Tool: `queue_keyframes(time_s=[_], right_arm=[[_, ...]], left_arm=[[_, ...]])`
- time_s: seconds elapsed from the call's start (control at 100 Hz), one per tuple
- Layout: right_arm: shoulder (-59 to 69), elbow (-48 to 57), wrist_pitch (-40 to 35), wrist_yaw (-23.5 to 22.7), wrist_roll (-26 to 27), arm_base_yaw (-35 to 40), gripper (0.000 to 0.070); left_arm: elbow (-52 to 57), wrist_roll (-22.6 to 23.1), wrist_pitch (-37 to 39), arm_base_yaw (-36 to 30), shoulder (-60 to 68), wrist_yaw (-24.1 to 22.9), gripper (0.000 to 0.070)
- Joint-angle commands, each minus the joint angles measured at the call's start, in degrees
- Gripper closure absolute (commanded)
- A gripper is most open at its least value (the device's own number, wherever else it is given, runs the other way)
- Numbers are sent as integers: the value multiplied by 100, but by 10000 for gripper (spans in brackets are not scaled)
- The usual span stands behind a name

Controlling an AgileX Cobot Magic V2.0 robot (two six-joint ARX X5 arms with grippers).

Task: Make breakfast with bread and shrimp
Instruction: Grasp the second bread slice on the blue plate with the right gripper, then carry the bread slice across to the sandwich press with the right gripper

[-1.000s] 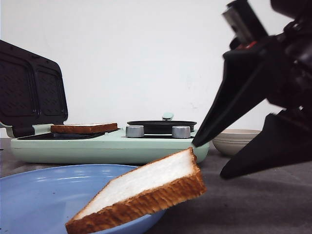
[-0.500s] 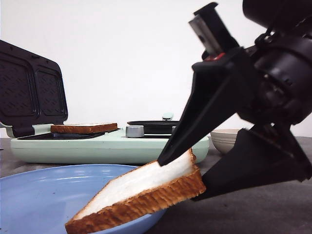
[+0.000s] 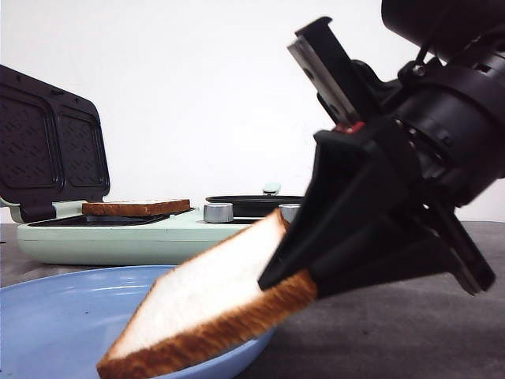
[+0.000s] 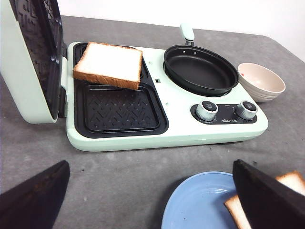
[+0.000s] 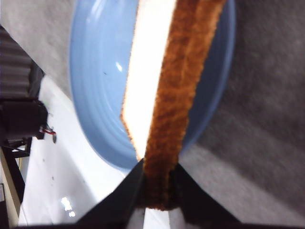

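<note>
Now your right gripper [image 3: 286, 278] has its two fingers squeezed onto one edge of a slice of bread [image 3: 207, 304]. The fingers are almost together, with only the brown crust between them, as the right wrist view shows. The rest of the slice sticks out past the fingertips and tilts down, and its far corner is at the blue plate [image 3: 55, 324]; you cannot tell if it rests there.

Here is what can go wrong. You hold only a thin bit of crust. Bread is soft, so if you lift fast it can tear or slip out from between the fingers. If you squeeze harder, you can squash it. The long free end hangs low, so it can bump the plate rim or the side of the green cooker [image 4: 157, 138] when you carry it over.

The other slice [image 4: 109, 65] lies on the cooker's far grill plate, and the near grill plate beside it is bare. A slice that swings may land crooked there.

Your left gripper [image 4: 152, 200] is wide open and holds nothing. It hangs over the table, and the cooker is out ahead of its fingertips.

You cannot clearly see any shrimp. The bowl [image 4: 261, 82] beside the pan [image 4: 200, 69] has a bit of something orange-pink in it.
</note>
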Motion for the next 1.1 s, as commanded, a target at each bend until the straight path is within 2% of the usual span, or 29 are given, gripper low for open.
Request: queue_keyframes(time_s=[0.0,0.11,0.2,0.58,1.09], right_arm=[[59,74,356,13,238,61,700],[59,157,1014,-24,605,61,700],[59,323,1117,-20,671,61,700],[452,1598,831,-37,466,-175,700],[3010,4120,577,-529,348,-321,700]], left_arm=[[50,-2,33,-13,-2,-26,76],[50,-4,33,-13,0,-26,76],[50,-2,33,-13,-2,-26,76],[50,-7,33,-13,0,-26,76],[50,-9,33,-13,-2,-26,76]])
